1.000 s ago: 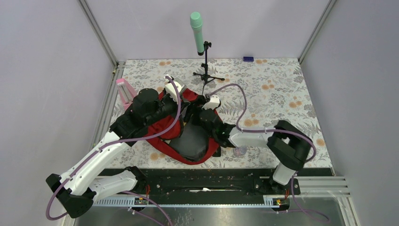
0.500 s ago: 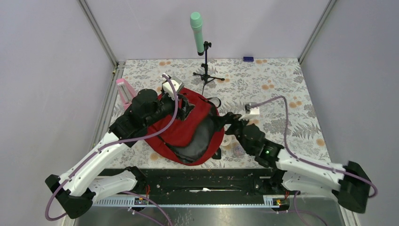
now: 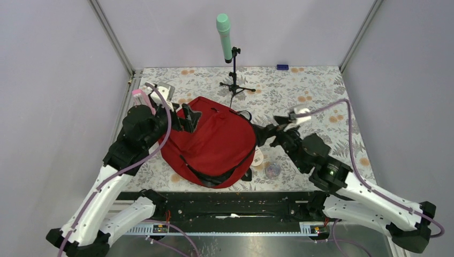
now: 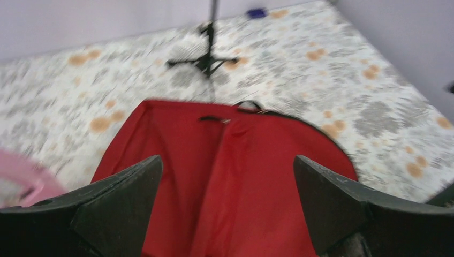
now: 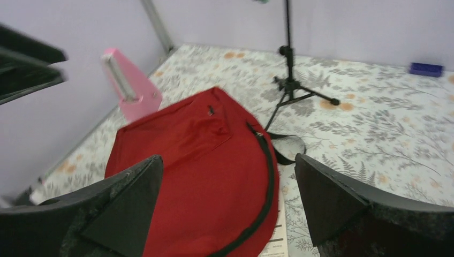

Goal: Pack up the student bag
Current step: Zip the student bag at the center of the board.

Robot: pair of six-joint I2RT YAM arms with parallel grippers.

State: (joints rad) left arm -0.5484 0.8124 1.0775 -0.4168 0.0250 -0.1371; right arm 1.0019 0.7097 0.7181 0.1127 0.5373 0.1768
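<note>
Leftmost, a pink object (image 3: 140, 99) stands at the left edge of the flowered bench (image 3: 321, 107), close behind the left arm. Just to its right the left tool (image 3: 191, 120) hangs over the far left edge of the backpack (image 3: 214, 144). In the left wrist view its two dark fingers (image 4: 123, 203) stand wide apart with nothing between them. The red cloth fills the gap below, and the bag's top loop lies further out.

The backpack lies flat on the bench near the front edge, between the two tools. Its red side faces up, and a black strap curves across the near part. From the right wrist view a black zipper runs along its right border, and a white sheet (image 5: 278, 235) pokes out from under that border. Behind the bag, close to it, a black tripod stand (image 3: 234, 85) carries a green-topped microphone (image 3: 224, 29).

To the right of the bag the right tool (image 3: 263, 135) hovers just beside its right edge, pointing toward it. Its jaws are also spread wide and hold nothing. The bag sits below and to the left between them in the wrist view.

Near the bag's right front corner lie a small white round thing (image 3: 258, 157) and a small clear round thing (image 3: 272, 171). A small blue block (image 3: 282, 67) rests at the far edge of the bench.
</note>
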